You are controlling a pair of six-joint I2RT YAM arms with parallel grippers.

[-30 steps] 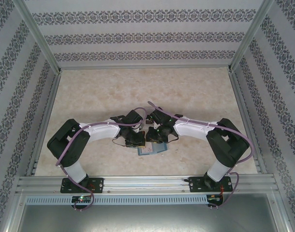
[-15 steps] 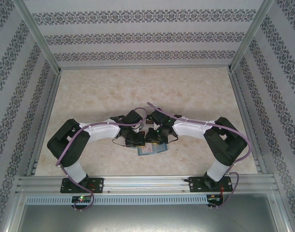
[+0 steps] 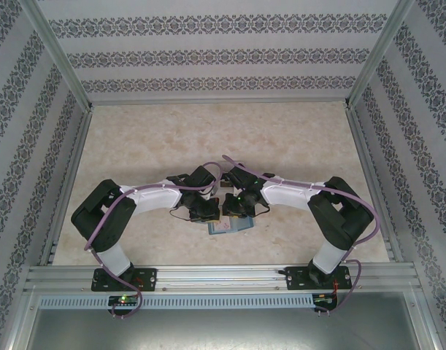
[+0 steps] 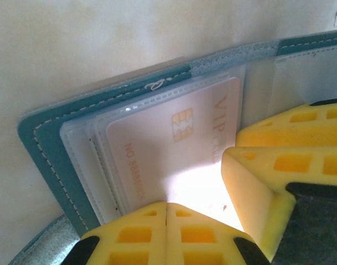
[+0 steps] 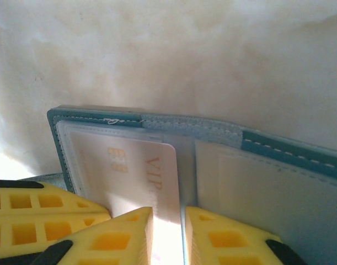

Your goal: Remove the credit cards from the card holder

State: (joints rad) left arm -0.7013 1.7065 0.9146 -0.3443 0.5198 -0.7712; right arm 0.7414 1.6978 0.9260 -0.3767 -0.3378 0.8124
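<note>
Teal card holder (image 4: 44, 144) lies open and flat, with a pale chip-marked VIP card (image 4: 174, 138) tucked among its clear sleeves.

A beige marbled table (image 3: 230, 138) is seen. 1 teal card holder (image 4: 47, 143) is laid open and flat on it, directly under the tips of the left gripper (image 4: 166, 212) and right gripper (image 5: 168, 218); pale tabletop is seen beyond them.

Matt stitched leather-look card holder (image 4: 47, 149); glossy plastic credit cards (image 4: 168, 143).
</note>
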